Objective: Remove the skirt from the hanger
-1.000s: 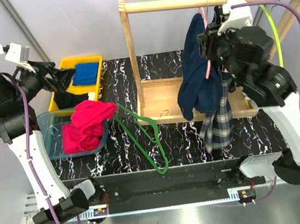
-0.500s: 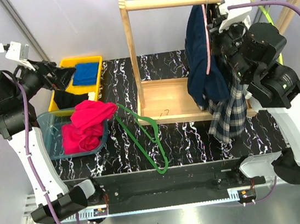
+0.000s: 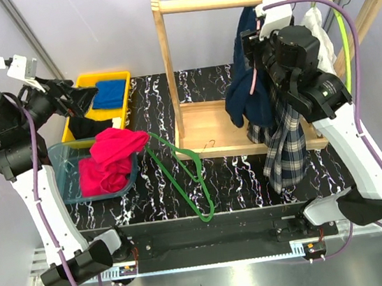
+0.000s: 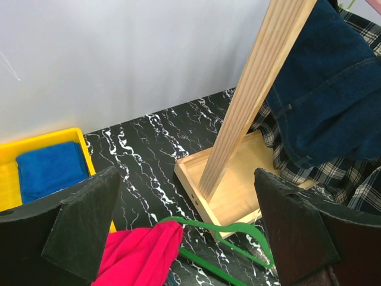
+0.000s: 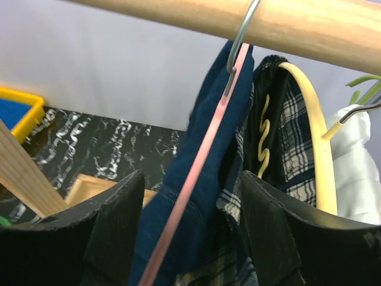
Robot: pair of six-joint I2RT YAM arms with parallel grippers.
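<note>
Plainly, no part of the removal had been completed. The skirt [image 3: 288, 155] hung from the rail [image 3: 229, 0] at the right end of the rack, its plaid hem draping over the front edge of the rack's base tray [image 3: 210, 130].

Right wrist view: the skirt's narrow top sat on the hanger [image 5: 317, 128]. The plaid cloth showed between the cream arch and the wavy bar, and the hanger's hook was in sight. Just to its left hung the denim garment [image 5: 235, 113] on the pink hanger [image 5: 202, 149], pressed against the skirt. The white garment [image 5: 351, 155] hung on the other side.

My right gripper [image 5: 191, 179] was raised just below the rail, facing this cluster. Its jaws stood apart and clamped on nothing, with the pink hanger and the denim nearest the gap, not the skirt. I judged that my aim sat one garment too far left.

My left gripper [image 4: 187, 179] was well apart from the rack, above the bins at the table's far left. Its jaws were spread wide and empty, looking across at the rack's post.

Remaining, as I judged it — everything: reaching the skirt or its hanger past the denim, taking a grip, and drawing the cloth off the cream arch. The crowding of the three garments looked the likeliest source of a wrong grasp.
</note>
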